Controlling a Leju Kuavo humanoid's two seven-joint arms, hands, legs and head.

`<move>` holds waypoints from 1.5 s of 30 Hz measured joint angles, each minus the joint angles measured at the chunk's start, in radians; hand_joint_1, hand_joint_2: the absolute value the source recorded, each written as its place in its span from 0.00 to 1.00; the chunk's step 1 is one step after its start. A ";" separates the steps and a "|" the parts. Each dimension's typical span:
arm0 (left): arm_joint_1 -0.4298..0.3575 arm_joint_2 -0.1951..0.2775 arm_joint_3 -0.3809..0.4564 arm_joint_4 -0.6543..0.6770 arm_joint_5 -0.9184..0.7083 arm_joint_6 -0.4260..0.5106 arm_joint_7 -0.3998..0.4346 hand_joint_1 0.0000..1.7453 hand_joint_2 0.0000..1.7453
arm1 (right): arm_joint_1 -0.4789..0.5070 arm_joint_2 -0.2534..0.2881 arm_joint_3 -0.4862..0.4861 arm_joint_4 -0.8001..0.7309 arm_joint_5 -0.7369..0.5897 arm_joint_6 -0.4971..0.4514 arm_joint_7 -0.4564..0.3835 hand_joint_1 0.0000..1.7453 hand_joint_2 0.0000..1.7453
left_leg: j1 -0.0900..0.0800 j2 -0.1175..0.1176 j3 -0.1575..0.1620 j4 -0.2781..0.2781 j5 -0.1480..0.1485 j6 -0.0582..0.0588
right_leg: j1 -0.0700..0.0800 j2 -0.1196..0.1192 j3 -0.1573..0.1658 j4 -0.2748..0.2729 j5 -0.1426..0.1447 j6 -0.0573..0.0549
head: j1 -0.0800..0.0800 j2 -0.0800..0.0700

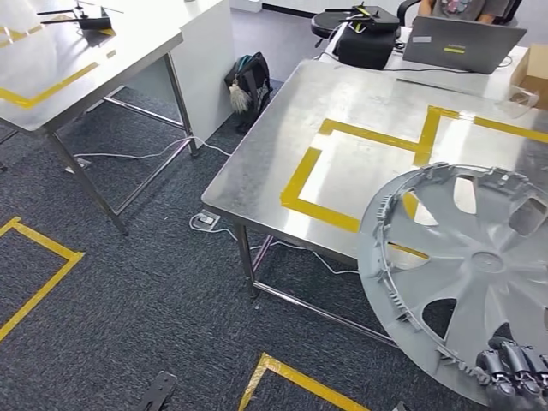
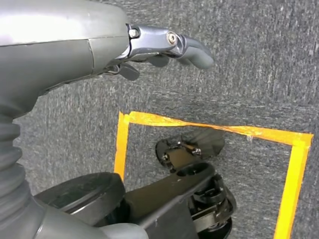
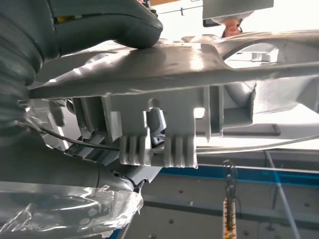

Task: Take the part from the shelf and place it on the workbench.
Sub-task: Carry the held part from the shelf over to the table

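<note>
Carry step, judged: at lower right of the head view, the wheel cover (image 1: 465,274) is gripped at its rim by the right hand (image 1: 514,370), overlapping the tabletop (image 1: 271,163) edge. The left hand (image 2: 165,47) hangs empty, fingers apart. Next, lowering flat inside the yellow tape outline (image 1: 310,167) is called for.

You are looking at a silver-grey wheel cover (image 1: 465,274) over a brushed steel workbench (image 1: 271,163) that is carrying yellow tape lines (image 1: 310,180). The carpet (image 1: 142,291) is showing dark grey with yellow tape (image 2: 211,124), and the laptop (image 1: 462,43) is showing grey.
</note>
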State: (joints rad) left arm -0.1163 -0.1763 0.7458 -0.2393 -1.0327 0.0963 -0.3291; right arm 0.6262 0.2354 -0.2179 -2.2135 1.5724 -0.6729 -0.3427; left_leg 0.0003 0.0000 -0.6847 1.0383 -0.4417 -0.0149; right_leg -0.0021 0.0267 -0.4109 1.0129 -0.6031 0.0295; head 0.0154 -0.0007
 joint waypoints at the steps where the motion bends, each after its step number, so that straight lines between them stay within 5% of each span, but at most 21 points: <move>1: -0.001 -0.001 0.000 0.000 0.000 0.000 -0.001 0.00 1.00 | 0.001 0.000 0.000 0.000 0.000 0.000 0.005 1.00 1.00 | 0.001 0.002 0.013 -0.008 0.006 0.003 | 0.000 0.000 0.010 -0.002 0.004 0.005 | 0.003 0.000; 2: 0.000 -0.001 0.000 0.000 0.001 0.001 -0.001 0.00 1.00 | 0.001 0.000 0.001 0.000 0.000 0.000 0.008 1.00 1.00 | 0.003 0.005 0.028 -0.015 0.016 0.008 | 0.001 -0.002 0.012 0.018 0.017 0.010 | 0.004 0.000; 4: 0.000 -0.001 0.000 0.000 0.002 0.002 -0.002 0.00 1.00 | 0.001 0.000 0.001 0.001 -0.001 0.000 0.012 1.00 1.00 | 0.004 0.014 0.060 -0.019 0.030 0.019 | 0.001 -0.012 -0.042 0.119 0.025 0.017 | 0.009 0.000; 5: 0.001 0.000 0.000 0.000 0.003 0.002 -0.002 0.00 1.00 | 0.001 0.000 0.002 0.001 -0.001 0.000 0.012 1.00 1.00 | 0.003 0.018 0.072 -0.018 0.025 0.025 | 0.001 -0.017 -0.086 0.187 0.011 0.020 | 0.012 0.000; 7: 0.000 0.000 0.000 0.000 0.003 0.002 -0.002 0.00 1.00 | 0.002 0.000 0.002 0.001 -0.001 0.000 0.013 1.00 1.00 | 0.000 0.026 0.095 -0.019 0.004 0.032 | 0.003 -0.019 -0.172 0.271 -0.072 0.021 | 0.012 0.000; 9: 0.000 -0.001 0.000 0.000 0.005 0.002 -0.002 0.00 1.00 | 0.003 0.000 0.002 0.001 -0.001 0.000 0.013 1.00 1.00 | -0.003 0.032 0.124 -0.019 -0.019 0.035 | 0.004 -0.021 -0.216 0.253 -0.140 0.018 | 0.013 0.000; 10: 0.000 -0.001 0.000 0.000 0.006 0.002 -0.001 0.00 1.00 | 0.003 0.000 0.002 0.001 -0.001 0.000 0.013 1.00 1.00 | -0.005 0.036 0.139 -0.019 -0.030 0.036 | 0.005 -0.025 -0.222 0.211 -0.127 0.015 | 0.013 0.000; 13: 0.002 -0.001 0.000 0.000 0.008 0.001 0.000 0.00 1.00 | 0.002 0.000 0.003 0.001 -0.001 0.000 0.013 1.00 1.00 | -0.010 0.053 0.175 -0.018 -0.066 0.029 | 0.012 -0.073 -0.212 0.077 0.068 -0.004 | 0.012 0.000; 15: 0.003 -0.001 0.000 0.000 0.008 0.002 -0.001 0.00 1.00 | 0.001 0.000 0.002 0.000 -0.001 0.000 0.012 1.00 1.00 | -0.010 0.067 0.192 -0.014 -0.077 0.016 | 0.014 -0.080 -0.206 0.051 0.136 -0.009 | 0.010 0.000; 18: -0.002 -0.003 -0.001 0.000 0.008 0.003 -0.002 0.00 1.00 | 0.002 0.000 0.002 -0.002 0.000 0.000 0.010 1.00 1.00 | -0.005 0.056 0.186 0.022 -0.076 -0.003 | 0.007 -0.043 -0.187 0.037 0.145 -0.020 | 0.010 0.000; 21: -0.003 -0.004 -0.002 0.000 0.008 0.004 -0.003 0.00 1.00 | -0.002 0.000 0.002 -0.002 0.000 0.000 0.011 1.00 1.00 | 0.000 0.014 0.099 0.157 -0.136 -0.017 | -0.002 -0.009 -0.178 0.027 0.146 -0.027 | 0.006 0.000; 23: 0.001 -0.004 -0.002 0.000 0.008 0.005 -0.003 0.00 1.00 | -0.001 0.000 0.002 -0.002 0.000 0.000 0.013 1.00 1.00 | 0.002 0.008 0.037 0.227 -0.176 -0.022 | -0.005 0.018 -0.175 0.026 0.141 -0.027 | 0.007 0.000; 24: 0.003 -0.004 -0.002 0.000 0.008 0.005 -0.003 0.00 1.00 | 0.000 0.000 0.002 -0.002 0.000 0.000 0.014 1.00 1.00 | 0.002 0.007 0.023 0.223 -0.167 -0.022 | -0.006 0.031 -0.172 0.027 0.138 -0.026 | 0.006 0.000; 28: 0.003 -0.003 -0.002 0.000 0.008 0.007 -0.003 0.00 1.00 | 0.001 0.000 0.002 -0.002 0.000 0.000 0.022 1.00 1.00 | 0.005 -0.051 0.067 0.016 -0.009 -0.014 | -0.013 0.081 -0.155 0.028 0.123 -0.012 | 0.006 0.000; 31: 0.002 -0.002 -0.002 0.000 0.008 0.009 -0.003 0.00 1.00 | 0.005 0.000 0.005 -0.002 0.000 0.000 0.049 1.00 1.00 | 0.004 -0.067 0.080 -0.027 0.001 0.004 | -0.017 0.109 -0.165 0.023 0.116 0.009 | 0.005 0.000; 32: 0.000 -0.002 -0.002 0.000 0.008 0.010 -0.003 0.00 1.00 | 0.010 0.000 0.007 -0.002 -0.001 0.000 0.063 1.00 1.00 | 0.004 -0.060 0.085 -0.031 0.009 0.010 | -0.017 0.107 -0.166 0.023 0.112 0.015 | 0.004 0.000; 34: -0.003 -0.003 -0.003 0.000 0.010 0.011 -0.003 0.00 1.00 | 0.017 -0.004 0.012 -0.001 -0.008 0.000 0.089 1.00 1.00 | 0.007 -0.045 0.096 -0.041 0.010 0.021 | -0.013 0.063 -0.180 0.060 0.086 0.024 | 0.011 0.000; 37: 0.001 -0.002 -0.003 0.000 0.013 0.010 -0.003 0.00 1.00 | 0.020 -0.020 0.027 0.004 -0.014 0.000 0.126 1.00 1.00 | 0.003 -0.020 0.110 -0.043 -0.001 0.034 | -0.010 -0.010 -0.274 0.242 0.001 0.030 | 0.017 0.000; 39: 0.003 0.000 -0.003 0.000 0.014 0.007 -0.003 0.00 1.00 | 0.028 -0.036 0.035 0.012 -0.007 0.000 0.147 1.00 1.00 | 0.002 -0.008 0.119 -0.043 -0.011 0.035 | -0.010 -0.019 -0.309 0.294 0.003 0.033 | 0.017 0.000; 43: 0.002 0.000 -0.003 0.000 0.014 0.002 -0.003 0.00 1.00 | 0.038 -0.054 0.045 0.025 -0.002 0.000 0.163 1.00 1.00 | -0.002 -0.002 0.149 -0.042 -0.035 0.023 | -0.010 -0.028 -0.202 0.067 0.132 0.030 | 0.017 0.000; 45: 0.000 0.001 -0.003 0.000 0.014 0.002 -0.003 0.00 1.00 | 0.038 -0.058 0.050 0.028 -0.001 0.000 0.164 1.00 1.00 | -0.006 -0.001 0.155 -0.042 -0.041 0.014 | -0.008 -0.028 -0.178 0.027 0.140 0.020 | 0.015 0.000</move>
State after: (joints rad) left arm -0.1158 -0.1750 0.7431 -0.2392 -1.0190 0.0978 -0.3326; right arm 0.6645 0.1776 -0.1683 -2.1854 1.5714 -0.6729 -0.1790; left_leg -0.0054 -0.0010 -0.5297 0.9964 -0.4823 -0.0006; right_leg -0.0100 -0.0016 -0.5890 1.0398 -0.4636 0.0498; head 0.0307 -0.0008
